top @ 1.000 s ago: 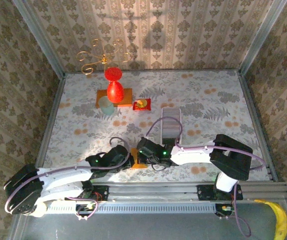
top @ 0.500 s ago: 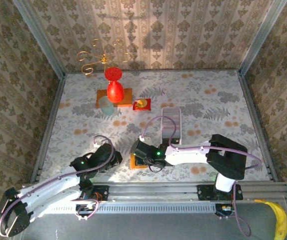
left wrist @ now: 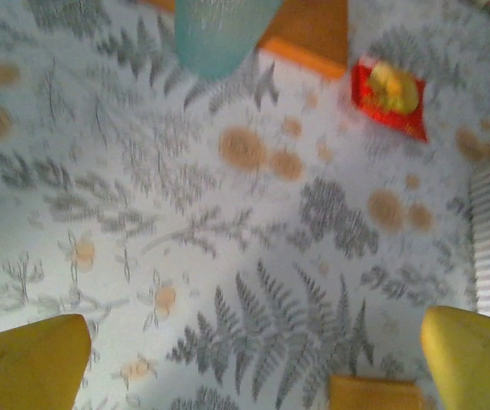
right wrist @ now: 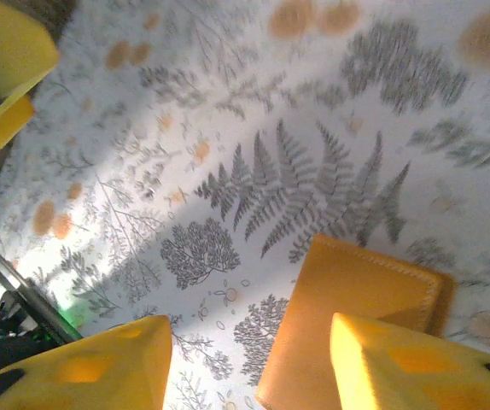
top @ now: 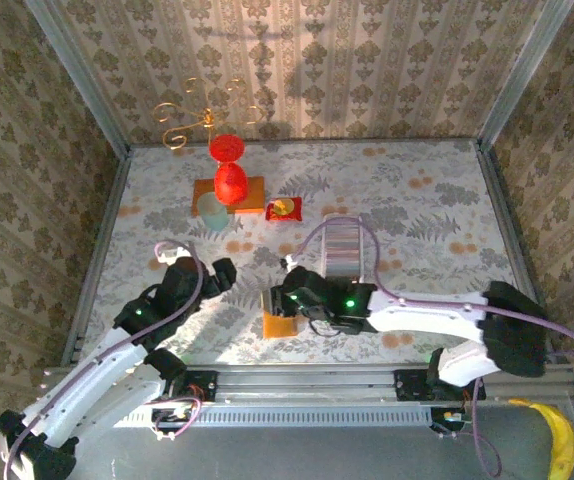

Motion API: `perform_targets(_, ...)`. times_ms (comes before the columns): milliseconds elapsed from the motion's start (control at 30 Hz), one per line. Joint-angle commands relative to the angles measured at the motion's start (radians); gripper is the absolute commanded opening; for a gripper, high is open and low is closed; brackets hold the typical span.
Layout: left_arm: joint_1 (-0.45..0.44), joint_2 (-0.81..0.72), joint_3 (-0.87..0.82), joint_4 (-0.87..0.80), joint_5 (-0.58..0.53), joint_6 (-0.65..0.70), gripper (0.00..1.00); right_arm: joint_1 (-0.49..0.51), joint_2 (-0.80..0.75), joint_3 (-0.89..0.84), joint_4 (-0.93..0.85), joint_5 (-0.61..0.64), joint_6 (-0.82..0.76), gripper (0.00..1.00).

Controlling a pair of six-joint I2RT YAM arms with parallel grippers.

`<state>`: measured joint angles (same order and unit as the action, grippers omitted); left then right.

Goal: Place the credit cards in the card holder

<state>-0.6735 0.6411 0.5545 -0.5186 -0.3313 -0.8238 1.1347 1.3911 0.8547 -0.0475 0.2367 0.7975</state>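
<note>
Right end effector (right wrist: 247,335) over stitched holder (right wrist: 360,286)

Overhead, wrist close-ups sharing card holder (top: 279,325)

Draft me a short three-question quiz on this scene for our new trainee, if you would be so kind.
1. True or false: the left gripper is shut on the orange card holder.
2. In the right wrist view, what lies below the open fingers of the right gripper? A) a banana B) the orange card holder C) a red vase
3. In the top view, which gripper is nearer the orange card holder?
Key: 1 false, the left gripper is open and holds nothing; 2 B; 3 the right gripper.
</note>
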Motion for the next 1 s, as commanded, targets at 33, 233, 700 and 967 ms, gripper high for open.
perform_targets(33, 0.035, -0.031, 0.0, 0.134, -0.07, 0.207, 1.0, -0.027, -0.197, -0.091, 0.017, 0.25, -0.199, 0.64)
perform_targets(233, 0.115, -0.023, -0.075, 0.352, -0.173, 0.385, 1.0, -0.089, -0.401, -0.189, 0.105, 0.386, -0.607, 0.84)
perform_targets(700, 0.604, 0.147, -0.243, 0.808, -0.215, 0.574, 1.0, -0.791, -0.604, -0.465, 0.391, 0.197, -0.795, 1.0)
perform_targets(967, 0.644, 0.44, -0.315, 1.135, -0.128, 0.699, 1.0, -0.989, -0.374, -0.588, 0.611, 0.089, -0.743, 1.0)
